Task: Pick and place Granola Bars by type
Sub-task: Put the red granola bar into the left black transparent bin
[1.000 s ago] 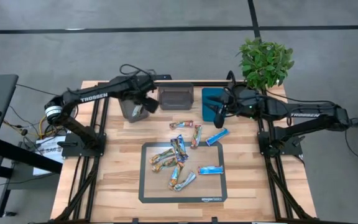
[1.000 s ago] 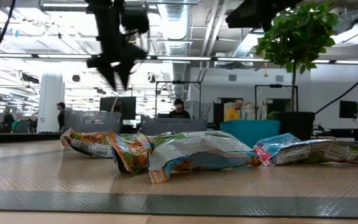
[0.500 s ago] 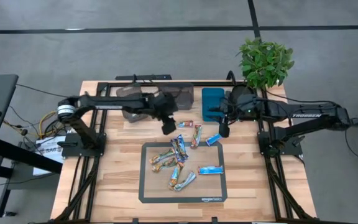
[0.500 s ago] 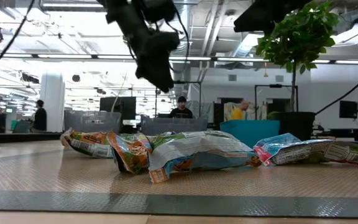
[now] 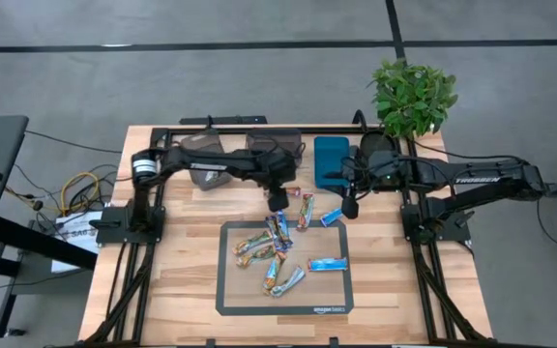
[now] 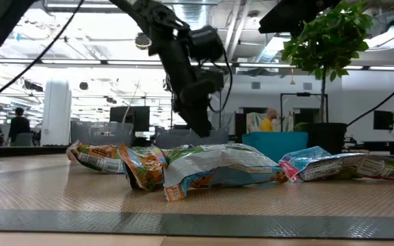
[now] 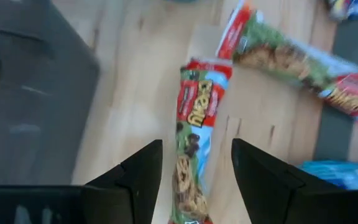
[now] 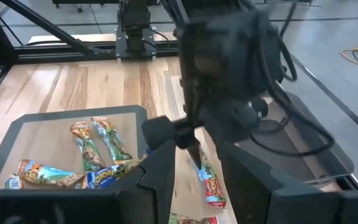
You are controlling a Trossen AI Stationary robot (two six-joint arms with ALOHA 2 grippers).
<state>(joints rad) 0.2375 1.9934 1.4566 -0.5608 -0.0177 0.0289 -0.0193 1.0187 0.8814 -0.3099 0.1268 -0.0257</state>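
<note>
Several foil-wrapped granola bars lie flat on a dark mat [image 5: 283, 290] and on the wood beyond it. My left gripper [image 5: 278, 200] is open and hangs low over a multicoloured red-and-green bar [image 7: 194, 124] on the wood. Its fingers stand on either side of the bar's near end without touching it. That bar also shows in the high view [image 5: 294, 192]. A second multicoloured bar [image 5: 306, 211] and a blue bar [image 5: 335, 215] lie beside it. My right gripper [image 5: 349, 206] is open and empty, above the wood near the blue bar.
Two grey bins [image 5: 206, 162] [image 5: 274, 150] and a blue bin [image 5: 332, 155] stand along the far edge. A potted plant [image 5: 414, 97] stands at the far right corner. The mat holds several bars [image 5: 274, 251]. The two grippers are close together. People show in the room behind.
My left gripper has swung from over the leftmost grey bin toward the table's right and near edge. It has come down over the multicoloured bar beyond the mat. My right gripper has moved a little from the blue bin toward the near edge.
</note>
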